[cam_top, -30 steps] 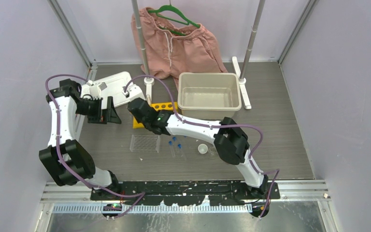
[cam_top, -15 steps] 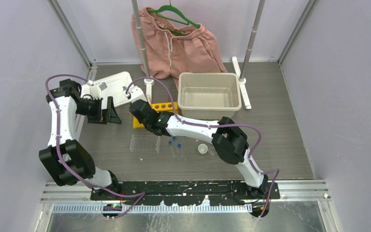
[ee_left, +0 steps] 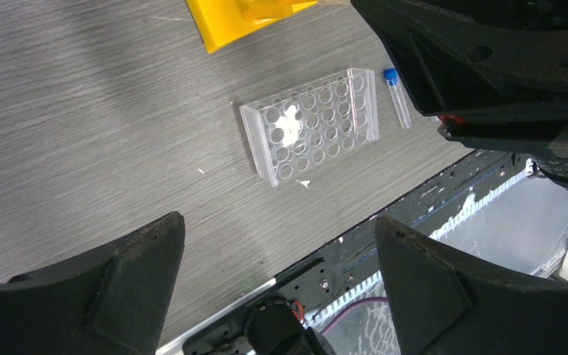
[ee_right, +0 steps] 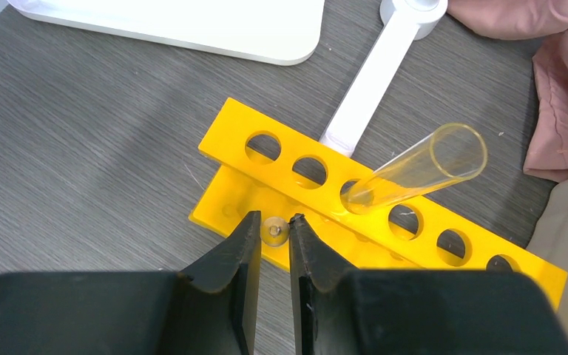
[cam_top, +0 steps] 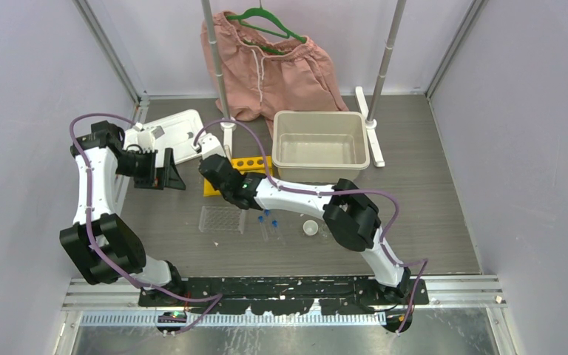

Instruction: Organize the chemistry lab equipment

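**benchrat:** While we're counting, what's actually out on the counter point(cam_top: 429, 222)?

**pipette_pete:** One yellow tube rack point(ee_right: 325, 242) with six holes along the top, sitting near the left end of the beige bin point(cam_top: 320, 159). One open clear tube point(ee_right: 421, 168) leans in the third hole, counting from the left in the right wrist view. The right tool point(ee_right: 275, 220) is over the rack's near edge, pinched almost closed on one small clear round bit point(ee_right: 274, 231). Can't tell what it is.

**benchrat:** And the rest?

**pipette_pete:** One clear grid rack point(ee_left: 310, 122) sits nearer the arms, with one blue-capped tube point(ee_left: 397, 96) lying just beside it. The top view shows more blue caps there, too tiny to count. One small white dish point(cam_top: 310, 228) is further right. The left tool point(ee_left: 279, 229) is spread wide, holding nothing.
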